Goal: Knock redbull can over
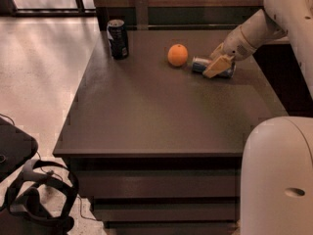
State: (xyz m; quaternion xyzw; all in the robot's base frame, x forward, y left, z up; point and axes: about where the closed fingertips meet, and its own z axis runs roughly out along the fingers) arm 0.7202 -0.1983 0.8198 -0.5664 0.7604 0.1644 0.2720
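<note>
In the camera view, the white arm's tan-tipped gripper (218, 65) is low over the far right part of the dark brown worktop (146, 111). It rests against the slim blue and silver metal redbull can (199, 64), which lies on its side right at the jaws with its silver end sticking out to their left; how wide the jaws stand I cannot tell. Just left of the jaws, beyond that silver end, sits a round orange fruit (177, 55). Well off to the left, an upright short dark metal can (118, 38) stands near the worktop's far left corner.
</note>
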